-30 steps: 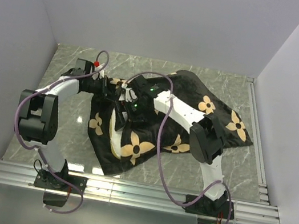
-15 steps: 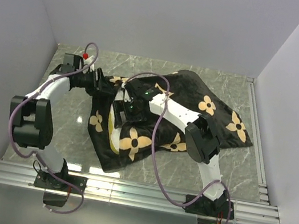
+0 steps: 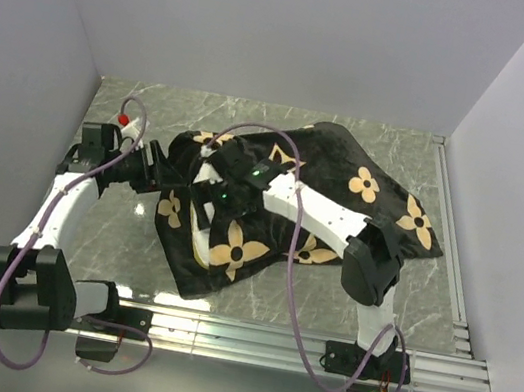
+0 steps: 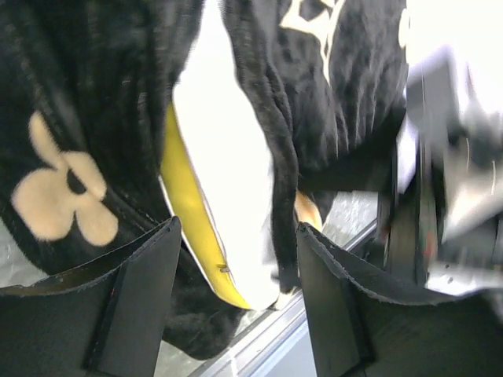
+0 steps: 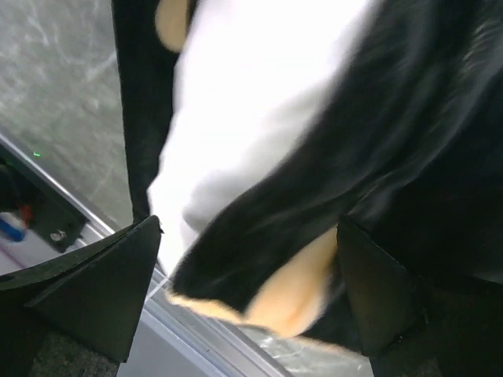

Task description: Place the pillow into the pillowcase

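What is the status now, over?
Left gripper open, right gripper open, both at the pillowcase mouth. Pillow mostly inside, yellow edge showing. Right arm lies across the pillowcase.

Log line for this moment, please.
pillow partly in pillowcase, yellow edge exposed | left gripper open, at opening | right gripper open, around pillowcase edge | insertion unfinished

Soft, even light from above fills the overhead view, which is sharp all over. The marble table (image 3: 412, 151) carries small white glare patches along its near edge, and shadows are faint. In the left wrist view the pillow (image 4: 228, 157) is blown out to blank white, and the right side smears with motion blur. The right wrist view is blurred throughout, the pillowcase (image 5: 409, 157) a dark streak.
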`<state>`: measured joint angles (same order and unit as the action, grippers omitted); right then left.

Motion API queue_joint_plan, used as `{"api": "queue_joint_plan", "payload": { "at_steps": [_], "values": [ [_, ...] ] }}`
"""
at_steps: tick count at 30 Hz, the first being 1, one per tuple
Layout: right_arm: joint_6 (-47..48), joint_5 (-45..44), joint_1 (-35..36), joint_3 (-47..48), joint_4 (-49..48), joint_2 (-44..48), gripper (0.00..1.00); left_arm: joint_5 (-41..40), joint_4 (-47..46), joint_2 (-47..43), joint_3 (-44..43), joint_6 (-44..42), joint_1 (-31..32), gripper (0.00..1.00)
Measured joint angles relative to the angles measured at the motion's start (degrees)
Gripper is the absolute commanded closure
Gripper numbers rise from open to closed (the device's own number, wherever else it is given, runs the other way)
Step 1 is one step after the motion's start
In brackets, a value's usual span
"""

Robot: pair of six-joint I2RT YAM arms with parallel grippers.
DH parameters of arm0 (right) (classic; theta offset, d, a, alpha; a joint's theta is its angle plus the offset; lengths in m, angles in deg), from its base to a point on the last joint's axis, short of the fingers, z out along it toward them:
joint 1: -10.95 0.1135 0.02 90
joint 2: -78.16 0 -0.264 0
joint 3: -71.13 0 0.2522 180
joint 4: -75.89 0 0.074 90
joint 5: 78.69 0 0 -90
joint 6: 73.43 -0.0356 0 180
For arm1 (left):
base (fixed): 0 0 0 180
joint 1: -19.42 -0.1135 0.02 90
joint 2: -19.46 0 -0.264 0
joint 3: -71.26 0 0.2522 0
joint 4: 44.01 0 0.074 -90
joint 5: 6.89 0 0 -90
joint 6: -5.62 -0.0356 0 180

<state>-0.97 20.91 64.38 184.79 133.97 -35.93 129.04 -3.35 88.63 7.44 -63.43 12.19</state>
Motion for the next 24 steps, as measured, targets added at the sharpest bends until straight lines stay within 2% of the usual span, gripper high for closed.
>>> {"api": "queue_joint_plan", "payload": {
  "at_steps": [6,9,12,18,20,21,23,24],
  "values": [
    [-1.64,-8.13,7.45,0.31,2.25,-0.39,0.0,-0.55,-0.2,-1.14,0.59,2.84,-5.66,0.3],
    [-2.8,-12.44,8.07,1.73,3.43,-2.6,0.0,-0.76,-0.72,-2.32,0.59,3.69,-9.16,0.29],
    [-3.78,-15.91,8.04,6.34,4.79,-8.63,0.0,-0.87,-0.96,-2.6,0.59,4.0,-11.78,0.29],
    [-3.78,-16.61,8.04,11.1,6.32,-16.79,0.0,-3.3,-0.87,-3.96,2.56,3.93,-12.92,0.22],
    [-2.97,-14.75,7.56,11.04,6.25,-16.76,0.11,-4.11,-0.7,-5.03,3.91,4.0,-12.96,0.2],
    [-2.4,-13.64,7.13,10.91,6.21,-16.74,0.28,-4.48,-0.5,-5.42,4.37,4.0,-12.96,0.2],
    [-1.22,-10.84,5.73,10.4,6.1,-16.61,0.43,-5.31,-0.44,-6.05,5.46,4.02,-12.96,0.22],
    [-0.81,-9.11,5.01,10.19,6.03,-16.44,0.56,-5.44,-0.44,-6.29,5.97,4.07,-12.96,0.23]
  ]
}}
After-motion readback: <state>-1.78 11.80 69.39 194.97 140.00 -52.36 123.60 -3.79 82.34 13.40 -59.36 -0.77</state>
